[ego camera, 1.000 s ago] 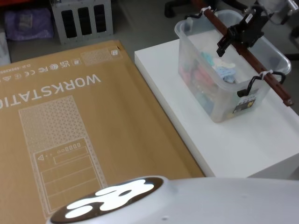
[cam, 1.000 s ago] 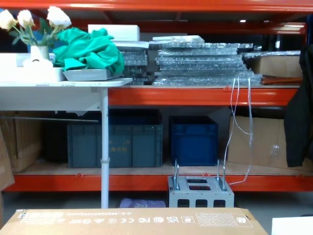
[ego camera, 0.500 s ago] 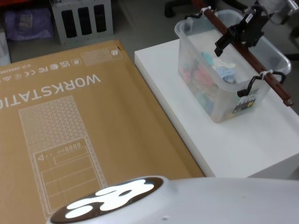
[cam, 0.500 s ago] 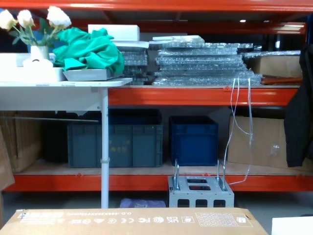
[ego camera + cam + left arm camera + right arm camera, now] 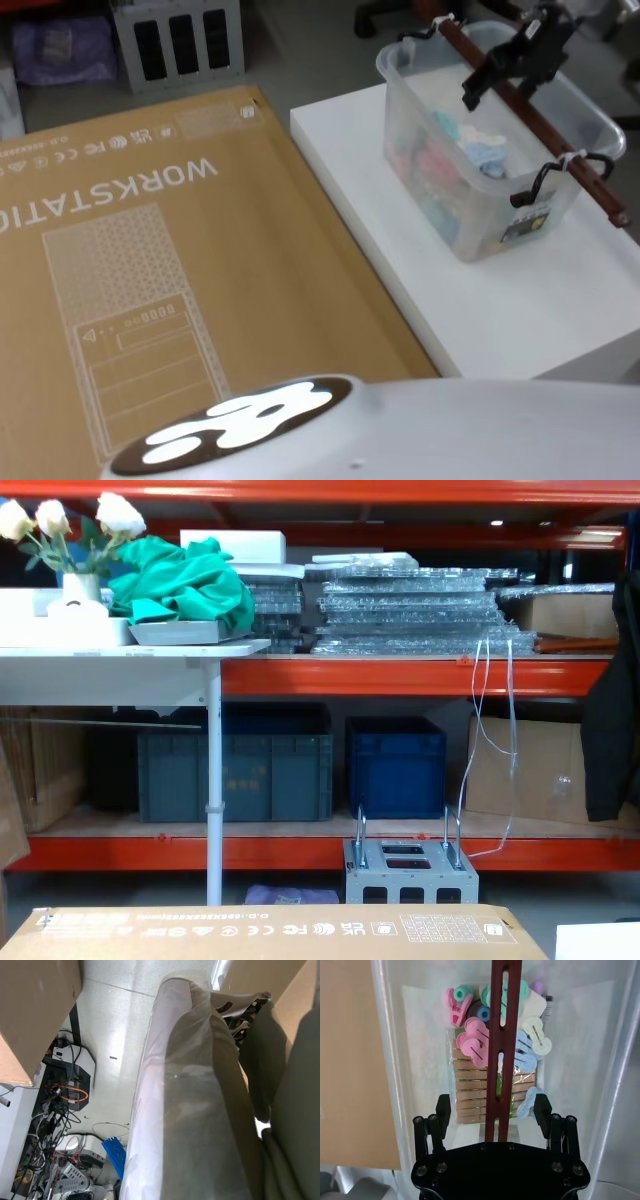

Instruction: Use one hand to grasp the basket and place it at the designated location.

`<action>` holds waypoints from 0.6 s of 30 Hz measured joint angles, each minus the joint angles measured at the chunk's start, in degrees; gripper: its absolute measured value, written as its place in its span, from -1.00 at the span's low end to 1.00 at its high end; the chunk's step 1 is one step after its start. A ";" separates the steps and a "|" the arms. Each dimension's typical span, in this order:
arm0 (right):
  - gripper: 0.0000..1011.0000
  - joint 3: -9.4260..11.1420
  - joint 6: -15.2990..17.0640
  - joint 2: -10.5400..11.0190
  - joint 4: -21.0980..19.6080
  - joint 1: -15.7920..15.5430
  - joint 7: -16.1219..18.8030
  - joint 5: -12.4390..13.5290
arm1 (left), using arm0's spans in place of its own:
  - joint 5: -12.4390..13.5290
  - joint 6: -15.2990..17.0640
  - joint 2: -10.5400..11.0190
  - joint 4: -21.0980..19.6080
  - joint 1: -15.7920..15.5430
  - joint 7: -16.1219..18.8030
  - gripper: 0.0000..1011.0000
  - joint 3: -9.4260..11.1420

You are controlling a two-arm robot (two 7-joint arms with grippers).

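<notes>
We see a big brown cardboard box (image 5: 150, 270) lying flat just left of the white table (image 5: 520, 300), with the word WORKSTATION printed across it. The table is our landmark: the basket (image 5: 480, 215), a clear plastic tub, stands on its far part, near the far right corner, with bare tabletop in front of it. Inside the basket lie pastel plastic clips (image 5: 475, 1045) and a bundle of wooden pegs (image 5: 470, 1092). A reddish-brown bar handle (image 5: 560, 150) runs the length of the basket above its rim, tied on at each end. Over the middle of that bar hangs the right gripper (image 5: 505, 70); its fingers (image 5: 443, 1107) stand spread wide, one on either side of the bar, gripping nothing. The left gripper we cannot tell about.
</notes>
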 joint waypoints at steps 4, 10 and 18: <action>0.98 0.08 2.21 0.85 -3.75 0.84 -0.03 -2.69 | 0.01 0.00 0.00 -0.01 0.00 0.00 -1.00 0.00; 0.98 0.72 4.11 2.00 -7.94 1.48 -0.18 -5.06 | 0.00 0.00 0.00 0.00 0.00 0.00 -1.00 0.00; 0.98 1.88 10.03 5.42 -16.72 2.19 -1.07 -9.56 | 0.00 0.00 0.00 -0.01 0.00 0.00 -1.00 0.00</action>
